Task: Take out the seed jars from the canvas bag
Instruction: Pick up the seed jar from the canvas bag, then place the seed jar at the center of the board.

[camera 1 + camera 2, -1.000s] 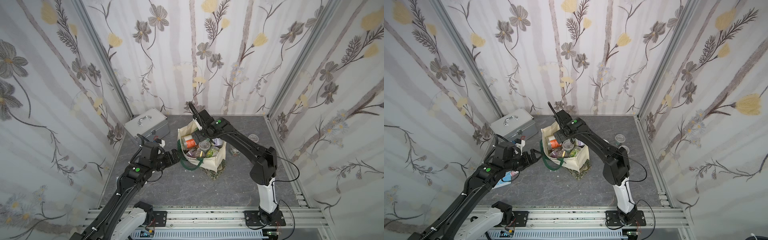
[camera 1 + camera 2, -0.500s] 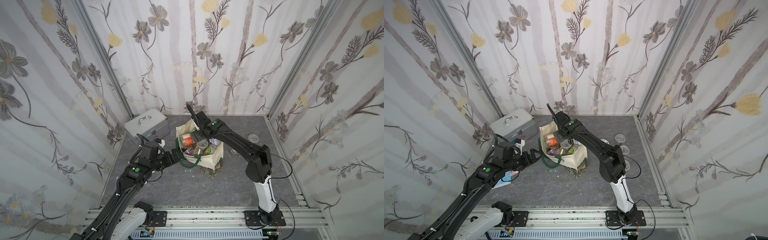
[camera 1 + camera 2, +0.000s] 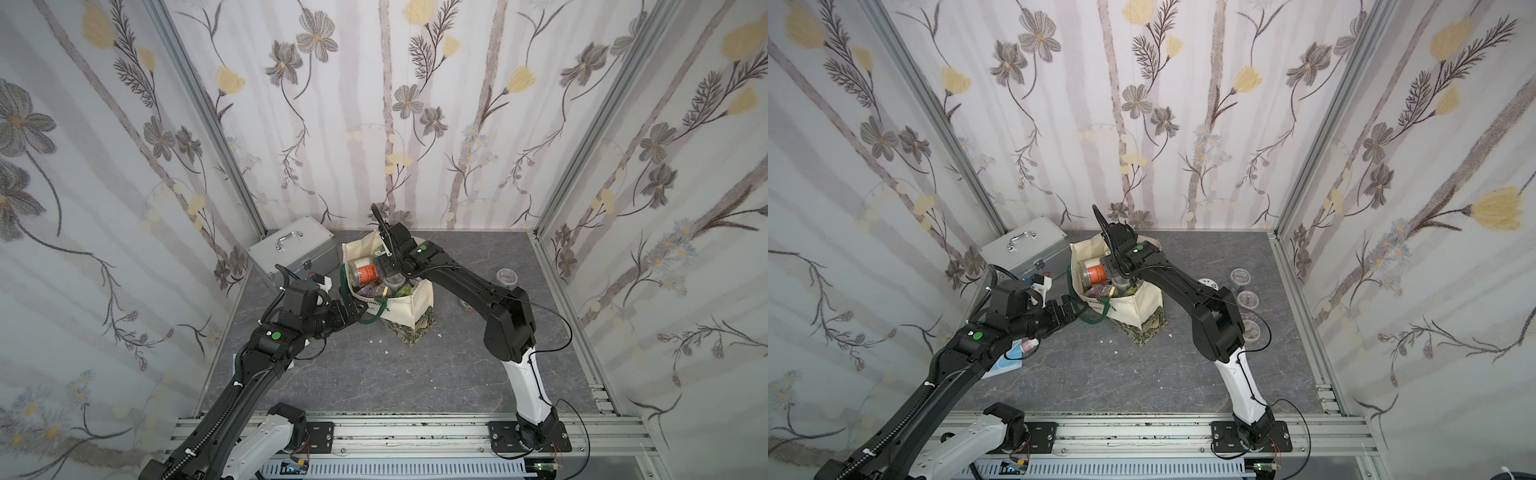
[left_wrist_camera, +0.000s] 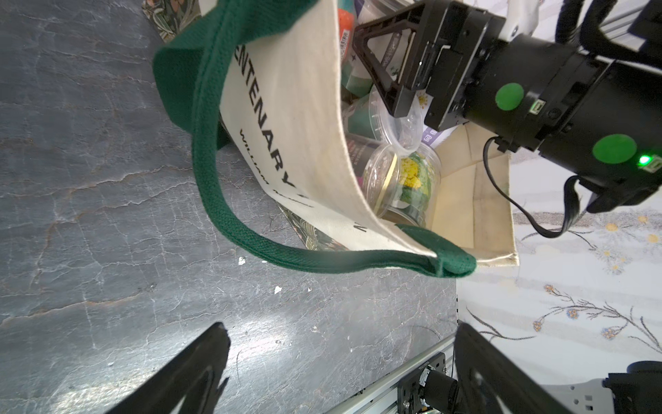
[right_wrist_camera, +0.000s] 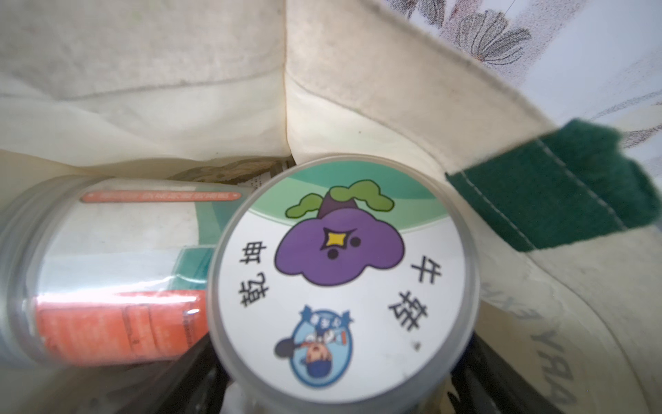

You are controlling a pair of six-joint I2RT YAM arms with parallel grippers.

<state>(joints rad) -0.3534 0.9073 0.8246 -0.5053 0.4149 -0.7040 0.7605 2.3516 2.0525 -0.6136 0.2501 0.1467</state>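
The cream canvas bag point(image 3: 409, 307) point(image 3: 1133, 303) stands open at mid-floor, with several seed jars inside. My right gripper point(image 3: 388, 270) point(image 5: 340, 387) reaches down into it. Its black fingers point(image 5: 200, 362) flank a seed jar with a purple aubergine sticker lid point(image 5: 344, 279). That lid hides the fingertips, so contact is unclear. An orange-labelled jar point(image 5: 107, 286) point(image 3: 365, 272) lies beside it. My left gripper point(image 3: 353, 309) point(image 4: 340, 344) hangs open and empty just outside the bag, by its green handle point(image 4: 215, 172). A clear-lidded jar point(image 4: 397, 118) and a yellow-flower jar point(image 4: 412, 175) show in the left wrist view.
Short clear jars point(image 3: 1239, 275) point(image 3: 1247, 298) point(image 3: 1250, 328) stand on the floor right of the bag. A silver metal case point(image 3: 293, 249) sits at the back left. A pink-capped bottle point(image 3: 1030, 344) and a blue-white packet point(image 3: 1005, 365) lie under my left arm. Floral walls enclose three sides.
My right gripper has pushed further into the bag and its jaws have narrowed around the aubergine-lid jar. The bag's mouth has shifted slightly left. The left arm has stayed put.
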